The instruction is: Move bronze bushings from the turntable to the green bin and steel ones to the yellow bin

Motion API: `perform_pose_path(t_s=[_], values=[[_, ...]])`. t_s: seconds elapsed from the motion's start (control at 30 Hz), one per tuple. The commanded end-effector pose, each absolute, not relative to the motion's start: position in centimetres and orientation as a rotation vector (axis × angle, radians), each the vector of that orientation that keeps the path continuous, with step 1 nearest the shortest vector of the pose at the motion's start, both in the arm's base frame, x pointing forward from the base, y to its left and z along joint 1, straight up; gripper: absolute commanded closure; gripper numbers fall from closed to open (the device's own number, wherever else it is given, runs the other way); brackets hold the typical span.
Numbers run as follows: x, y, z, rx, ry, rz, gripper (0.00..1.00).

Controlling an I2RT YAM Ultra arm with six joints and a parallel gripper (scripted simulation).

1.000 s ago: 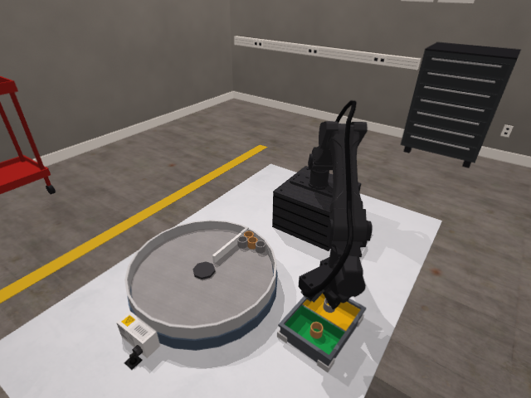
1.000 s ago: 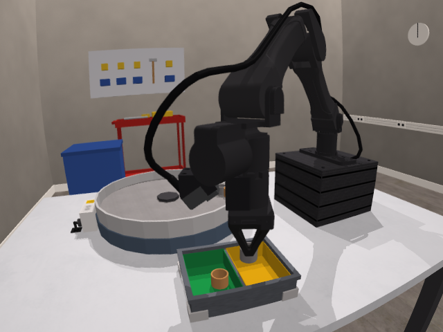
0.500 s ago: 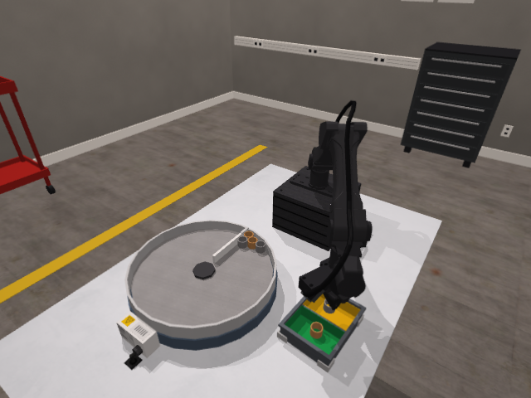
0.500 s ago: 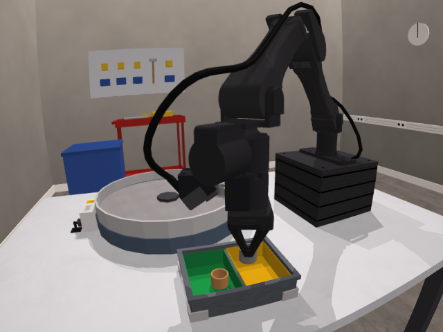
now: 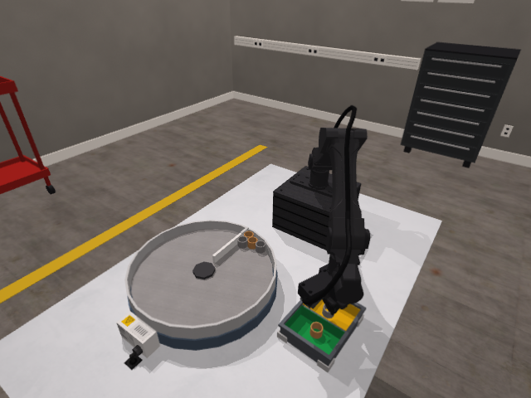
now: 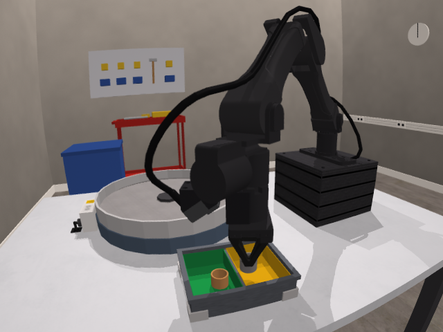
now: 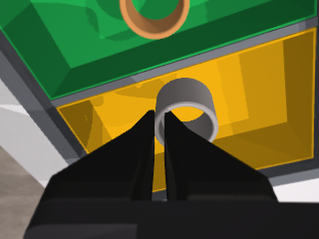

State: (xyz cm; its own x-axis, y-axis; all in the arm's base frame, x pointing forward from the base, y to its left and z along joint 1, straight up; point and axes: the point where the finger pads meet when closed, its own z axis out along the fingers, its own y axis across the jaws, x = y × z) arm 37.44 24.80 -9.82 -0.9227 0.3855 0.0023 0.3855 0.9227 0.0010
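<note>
Your pincer [image 7: 159,126] pinches the steel bushing [image 7: 186,111] by its wall at 9 o'clock, low inside the yellow bin [image 7: 259,95]; spread it next.

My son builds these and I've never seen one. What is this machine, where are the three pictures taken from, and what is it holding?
It is one black robot arm on a white table. One picture looks down from above, one from the side, one from a camera by the claw. The claw pinches the wall of a steel bushing over the yellow bin. A bronze bushing sits in the green bin. Four more bushings wait on the round turntable.
</note>
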Motion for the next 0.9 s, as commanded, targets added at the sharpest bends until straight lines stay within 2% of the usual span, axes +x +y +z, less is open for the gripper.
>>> perform_pose_path(t_s=[0.0,0.3,0.87], values=[[37.2,24.5,-10.9,-0.620,-3.082,0.015,1.00],[38.5,25.4,-10.4,-0.628,-3.117,-0.041,1.00],[37.9,24.9,-11.4,-0.623,-3.095,-0.006,1.00]])
